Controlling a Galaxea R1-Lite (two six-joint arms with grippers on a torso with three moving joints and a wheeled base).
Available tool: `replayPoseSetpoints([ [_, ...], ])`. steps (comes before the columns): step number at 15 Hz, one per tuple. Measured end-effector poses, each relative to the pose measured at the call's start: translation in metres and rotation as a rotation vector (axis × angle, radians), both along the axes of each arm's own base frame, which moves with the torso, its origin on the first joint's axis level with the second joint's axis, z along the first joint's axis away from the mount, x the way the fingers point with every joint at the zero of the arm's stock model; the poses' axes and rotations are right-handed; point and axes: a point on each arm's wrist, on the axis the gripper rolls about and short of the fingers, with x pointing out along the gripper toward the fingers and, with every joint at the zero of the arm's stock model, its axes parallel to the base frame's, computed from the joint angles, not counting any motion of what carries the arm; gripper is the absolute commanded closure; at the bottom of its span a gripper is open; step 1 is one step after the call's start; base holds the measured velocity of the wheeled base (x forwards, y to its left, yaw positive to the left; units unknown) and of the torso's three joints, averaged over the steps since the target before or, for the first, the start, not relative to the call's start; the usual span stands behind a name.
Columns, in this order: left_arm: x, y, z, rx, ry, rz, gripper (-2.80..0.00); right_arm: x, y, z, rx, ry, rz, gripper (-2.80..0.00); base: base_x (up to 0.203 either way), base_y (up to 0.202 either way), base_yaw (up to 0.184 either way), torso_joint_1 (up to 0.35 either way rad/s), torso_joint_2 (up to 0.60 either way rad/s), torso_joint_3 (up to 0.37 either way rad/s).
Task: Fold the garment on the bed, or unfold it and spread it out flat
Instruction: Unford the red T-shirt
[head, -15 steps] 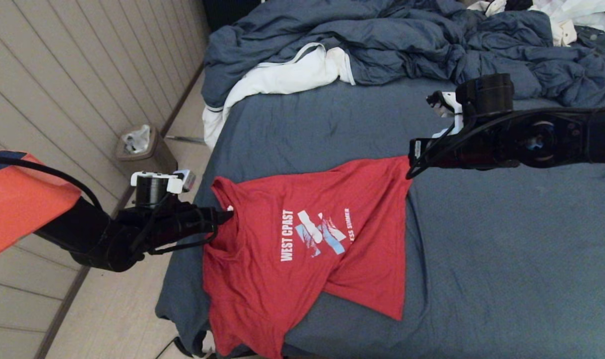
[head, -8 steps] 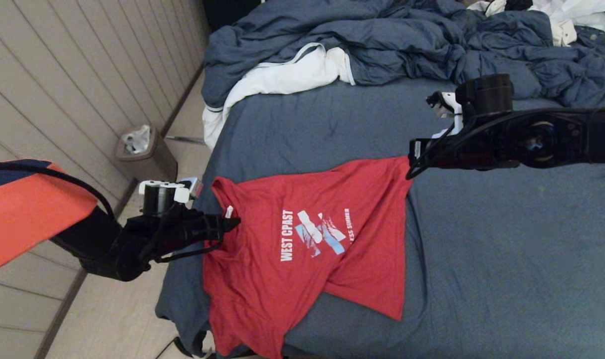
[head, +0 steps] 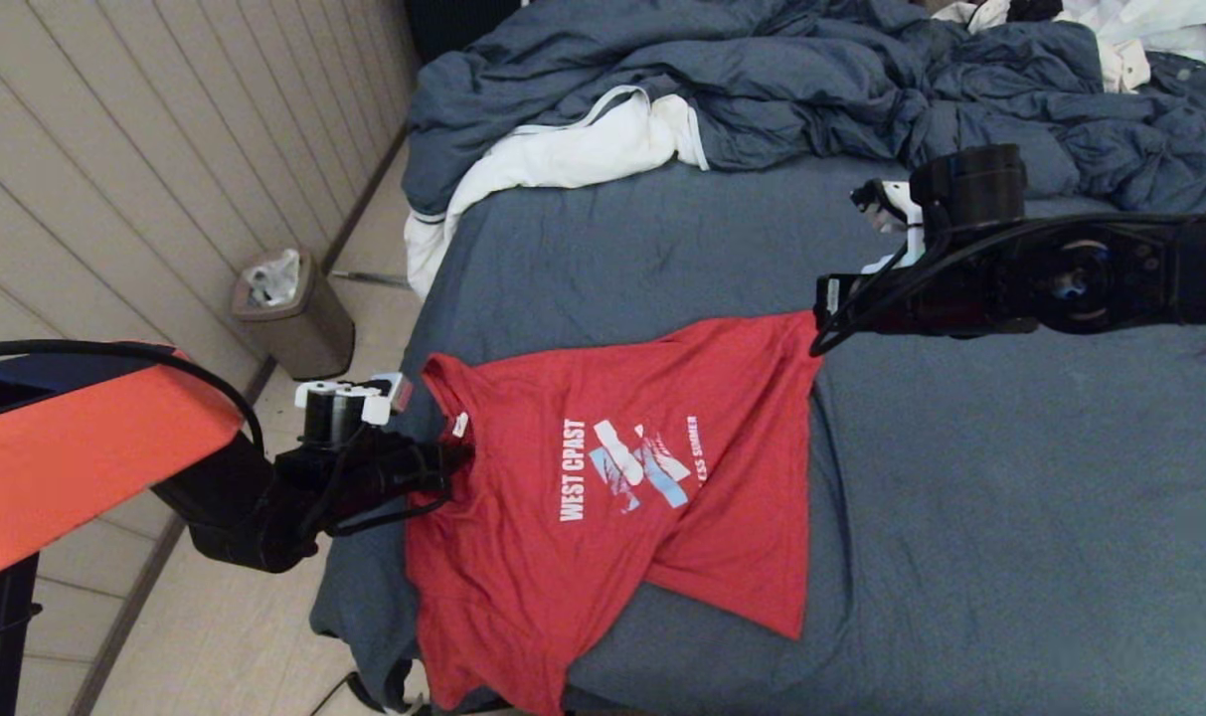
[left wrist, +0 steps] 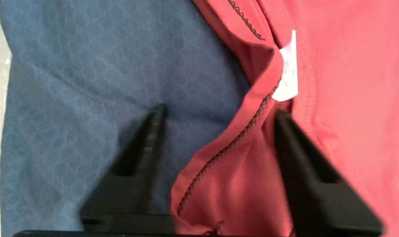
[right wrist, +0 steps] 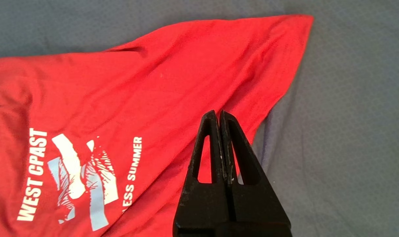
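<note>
- On the bed (head: 1010, 517), toward its near left part, the garment (head: 523, 517) lies print side up, rumpled, with one lower flap folded over at the near right and its near end drooping over the mattress edge.
- At the garment's left edge, by the neck opening, the left end effector (left wrist: 219, 115) stands spread: one finger rests over the blue sheet, the other over red cloth, and the stitched collar edge runs between them, not pinched.
- Just past that finger sits the small white neck tag (left wrist: 288, 72).
- Over the garment's far right corner hangs the right end effector (right wrist: 218, 115), its fingers pressed together on nothing, above the cloth's edge.
- Farther back a rumpled blue duvet (head: 762, 80) is heaped, with a white cloth (head: 563, 154) at its left end.
- Left of the bed a small bin (head: 289, 308) stands on the floor.
</note>
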Motion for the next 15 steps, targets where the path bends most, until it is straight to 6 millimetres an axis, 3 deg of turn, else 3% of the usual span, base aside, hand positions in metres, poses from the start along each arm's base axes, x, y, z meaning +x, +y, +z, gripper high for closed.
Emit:
replayPoseSetpoints([
  [3, -0.005, 0.001, 0.0, -0.002, 0.01, -0.003, 0.0, 0.0, 0.0, 0.001, 0.0, -0.002, -0.001, 0.0, 0.0, 0.0, 0.0, 0.0, 0.0, 0.0],
  [5, -0.02, 0.0, 0.007, 0.0, 0.025, -0.016, 0.0, 0.0, 0.0, 0.001, 0.001, -0.003, 0.0, 0.0, 0.0, 0.0, 0.0, 0.0, 0.0, 0.0],
  [10, -0.084, -0.017, 0.024, 0.011, 0.072, -0.09, 0.0, -0.007, -0.002, 0.008, 0.003, -0.018, 0.002, 0.0, 0.0, 0.0, 0.0, 0.0, 0.0, 0.0],
  [15, -0.134, -0.041, 0.027, 0.013, 0.164, -0.219, 0.0, -0.008, -0.002, 0.009, 0.006, -0.022, 0.002, 0.0, 0.0, 0.0, 0.0, 0.0, 0.0, 0.0],
])
